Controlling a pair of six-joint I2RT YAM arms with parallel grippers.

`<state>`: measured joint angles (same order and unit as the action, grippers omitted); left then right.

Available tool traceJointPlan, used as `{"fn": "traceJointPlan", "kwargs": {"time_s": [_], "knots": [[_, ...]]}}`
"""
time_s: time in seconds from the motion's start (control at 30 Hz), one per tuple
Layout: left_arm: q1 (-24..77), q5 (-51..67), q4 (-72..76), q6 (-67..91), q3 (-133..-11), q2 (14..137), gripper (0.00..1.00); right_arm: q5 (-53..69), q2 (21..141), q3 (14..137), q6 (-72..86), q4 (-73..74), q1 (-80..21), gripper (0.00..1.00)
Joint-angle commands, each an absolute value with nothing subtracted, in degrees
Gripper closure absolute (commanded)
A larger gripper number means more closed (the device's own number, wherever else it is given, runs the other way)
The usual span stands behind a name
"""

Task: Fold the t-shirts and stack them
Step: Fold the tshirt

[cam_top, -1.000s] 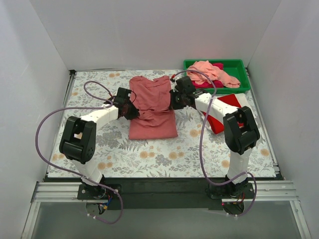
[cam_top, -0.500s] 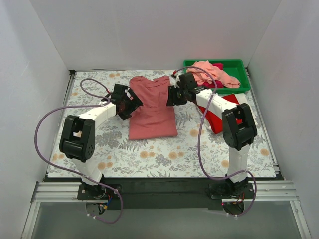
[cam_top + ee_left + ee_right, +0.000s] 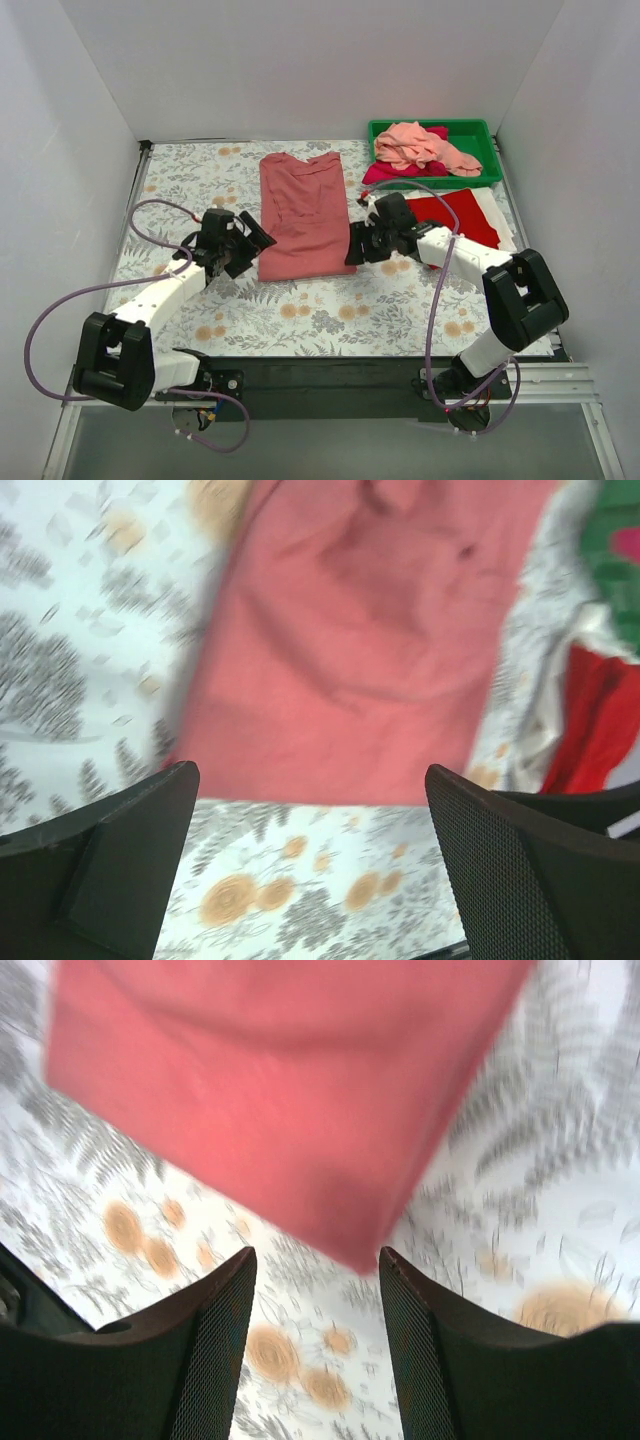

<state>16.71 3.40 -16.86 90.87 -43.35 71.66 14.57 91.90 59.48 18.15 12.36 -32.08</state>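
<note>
The dusty rose t-shirt [image 3: 303,213] lies flat on the flowered table as a long folded strip, collar end far from me. My left gripper [image 3: 247,246] hovers open just off its near left corner, nothing between the fingers [image 3: 110,870]. In the left wrist view the shirt [image 3: 360,650] fills the upper frame, beyond the gripper [image 3: 310,880]. My right gripper [image 3: 357,246] stands open off the near right corner; that corner of the shirt [image 3: 290,1090] points down between its fingers [image 3: 205,1360], above the gripper [image 3: 315,1345]. A bright red t-shirt [image 3: 455,214] lies to the right on a white one [image 3: 503,216].
A green bin [image 3: 478,134] at the back right holds a salmon pink shirt [image 3: 424,145] and a magenta one [image 3: 392,173]. White walls close in on the left, back and right. Purple cables loop from both arms.
Both grippers opened and let go of the rose shirt, then drew back toward its near corners. The shirt now lies flat as a straight strip.
</note>
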Motion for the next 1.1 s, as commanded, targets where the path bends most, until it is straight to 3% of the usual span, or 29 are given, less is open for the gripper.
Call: {"fn": "traceJointPlan", "kwargs": {"time_s": [0.0,0.17,0.23,0.47,0.67,0.8,1.0,1.07], "knots": [[17.0,4.7,-18.5,91.2,-37.6,70.2,0.03,15.7,87.9,51.6,22.1,7.9,-31.6,0.41],[17.1,5.4,-18.5,91.4,-34.8,71.6,0.06,18.7,89.6,48.9,24.8,4.8,-31.6,0.43],[17.0,4.6,-18.5,91.4,-34.6,72.9,0.18,18.4,90.3,48.5,25.5,3.6,-31.6,0.44],[17.0,2.9,-17.4,91.4,-34.8,77.6,0.39,16.0,93.6,49.8,27.0,2.7,-31.6,0.49],[17.0,2.8,-16.7,91.4,-35.9,82.3,0.49,14.6,96.9,51.2,27.7,2.2,-31.6,0.54],[17.0,3.8,-15.9,91.3,-35.2,82.7,0.67,13.8,98.2,51.3,28.0,1.9,-31.5,0.61],[17.0,3.3,-14.5,91.0,-34.6,83.6,0.77,12.8,99.5,51.9,28.0,0.9,-31.6,0.67],[17.0,3.5,-14.6,90.6,-35.2,84.5,0.96,12.7,100.0,52.1,28.0,0.7,-31.5,0.70]]}}
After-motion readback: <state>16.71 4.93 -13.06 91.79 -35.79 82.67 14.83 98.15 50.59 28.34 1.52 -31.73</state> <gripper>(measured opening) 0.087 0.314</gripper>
